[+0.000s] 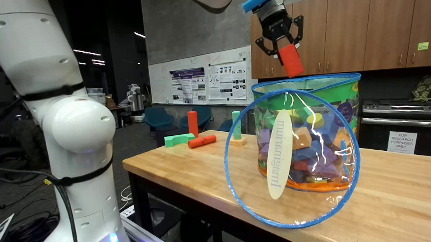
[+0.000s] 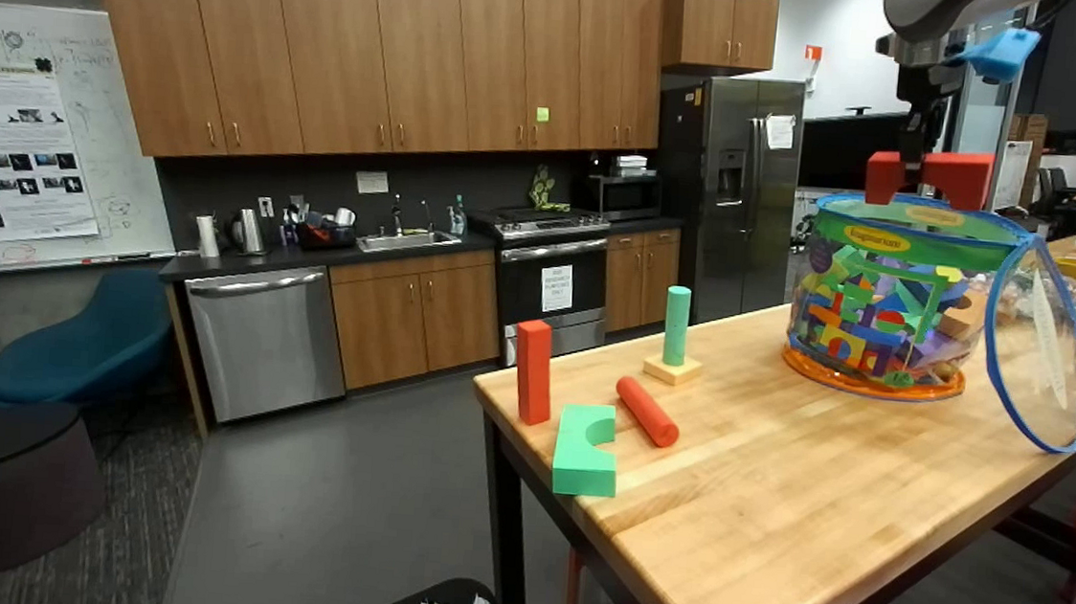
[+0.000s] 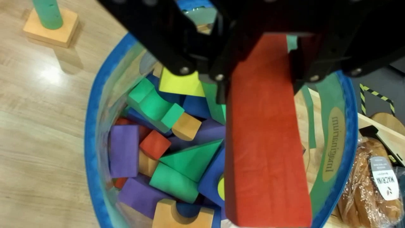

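Note:
My gripper (image 1: 286, 50) is shut on a long red block (image 1: 291, 62), which hangs tilted from the fingers. The gripper (image 2: 914, 164) and the red block (image 2: 959, 177) also show in an exterior view, where the block's underside looks notched. They are above the open top of a clear drum-shaped bag (image 2: 832, 224) with a green band and blue rim. In the wrist view, the gripper (image 3: 259, 90) holds the red block (image 3: 269, 158) over the bag's opening, inside the blue rim (image 3: 90, 142). Several coloured blocks (image 3: 186, 161) lie in the bag. The held block hides some of them.
The bag's clear round lid (image 1: 280, 154) hangs open at its side. On the wooden table (image 2: 771, 512) are an upright red block (image 2: 533, 372), a green arch (image 2: 585, 455), a red cylinder (image 2: 646, 411) and a green cylinder (image 2: 676, 327) on a tan block. Wrapped bread (image 3: 368, 183) lies beyond the bag.

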{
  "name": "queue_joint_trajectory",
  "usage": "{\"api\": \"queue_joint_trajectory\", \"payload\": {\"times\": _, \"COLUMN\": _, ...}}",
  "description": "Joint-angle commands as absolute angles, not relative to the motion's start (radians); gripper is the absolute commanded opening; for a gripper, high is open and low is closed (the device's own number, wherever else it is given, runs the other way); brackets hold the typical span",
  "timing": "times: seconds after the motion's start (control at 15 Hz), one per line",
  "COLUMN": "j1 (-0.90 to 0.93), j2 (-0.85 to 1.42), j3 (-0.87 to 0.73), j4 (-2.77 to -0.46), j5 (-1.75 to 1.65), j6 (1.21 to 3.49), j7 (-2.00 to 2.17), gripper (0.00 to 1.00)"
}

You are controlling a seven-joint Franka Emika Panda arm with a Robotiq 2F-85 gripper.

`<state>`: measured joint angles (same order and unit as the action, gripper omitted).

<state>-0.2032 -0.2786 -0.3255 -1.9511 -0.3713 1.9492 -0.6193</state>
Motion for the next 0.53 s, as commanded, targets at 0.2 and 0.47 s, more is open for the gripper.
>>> {"api": "queue_joint_trajectory", "payload": {"times": 0.2, "j1": -0.208, "j2": -0.298, "j3": -0.316, "j4": -1.963, "j5": -0.335, "j6": 1.905, "j7": -0.605, "gripper": 0.16}}
{"api": "queue_joint_trajectory", "payload": {"times": 0.47, "j1": -0.205, "j2": -0.3, "j3": -0.317, "j4": -1.962, "j5": -0.302, "j6": 1.873, "j7": -0.604, "gripper": 0.16}}
